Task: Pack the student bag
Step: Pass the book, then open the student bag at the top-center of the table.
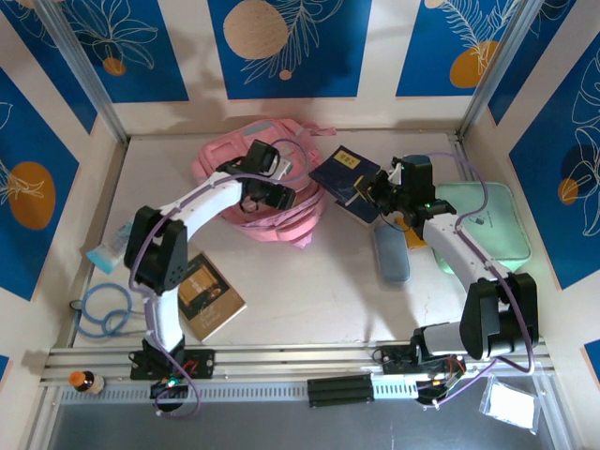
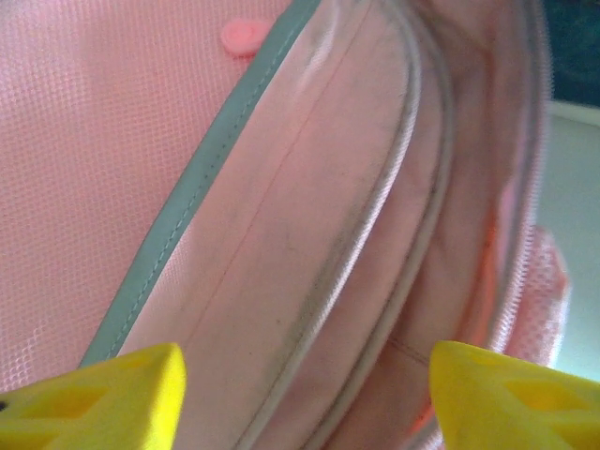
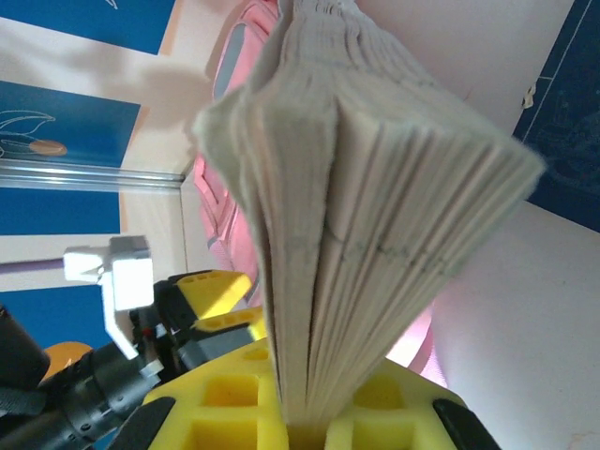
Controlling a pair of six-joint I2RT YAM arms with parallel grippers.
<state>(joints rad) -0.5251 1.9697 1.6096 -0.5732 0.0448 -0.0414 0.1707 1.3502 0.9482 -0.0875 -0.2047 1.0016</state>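
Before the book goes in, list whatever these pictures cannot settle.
- Inside the student bag: top view, the left arm covers its opening; left wrist view, blurred lining beyond the left gripper.
- The book title: top view, too small; right wrist view, page edges face the camera.
- The mint-green case: top view, the right arm covers part.
- The bottle label: top view, too small.

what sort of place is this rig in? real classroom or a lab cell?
Probably a lab test cell, not a classroom: a white table boxed in by walls with blue leaf-print panels, an aluminium rail along the near edge, and staged props: the student bag, a dark blue book, a mint-green case.
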